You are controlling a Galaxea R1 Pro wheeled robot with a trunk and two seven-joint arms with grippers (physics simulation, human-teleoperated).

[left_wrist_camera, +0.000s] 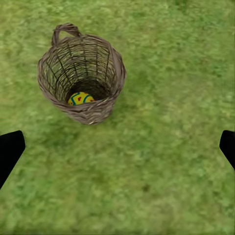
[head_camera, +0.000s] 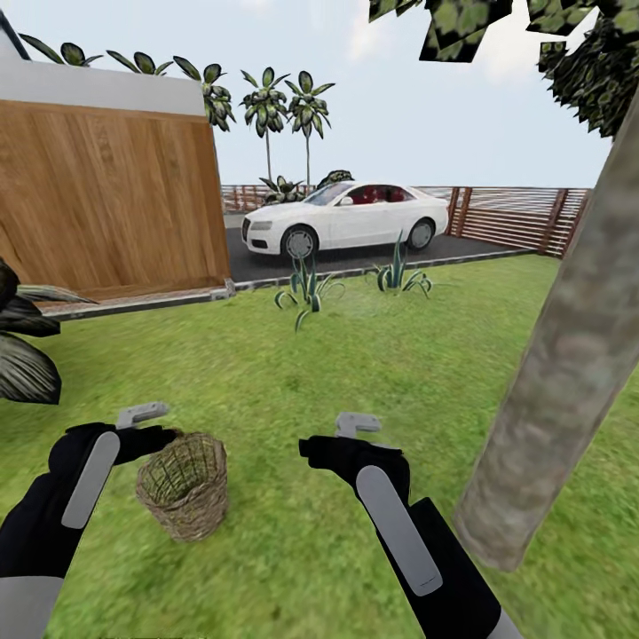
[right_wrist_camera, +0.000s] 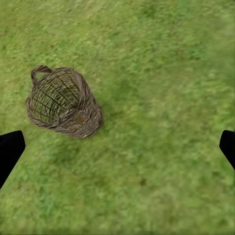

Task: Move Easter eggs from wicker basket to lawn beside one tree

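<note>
Lawn (head_camera: 355, 390): wide, green. Tree (head_camera: 568, 373): thick trunk leaning, at right on the grass. Basket (head_camera: 185, 484): wicker, upright on the lawn, just beside the left gripper (left_wrist_camera: 117, 147). Left gripper and right gripper (right_wrist_camera: 117, 147): fingers wide apart, empty, above grass. Egg (left_wrist_camera: 81, 98): yellow, inside the basket.

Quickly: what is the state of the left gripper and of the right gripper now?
Left gripper: open, holding nothing, above the lawn near the wicker basket.
Right gripper: open, holding nothing.
</note>
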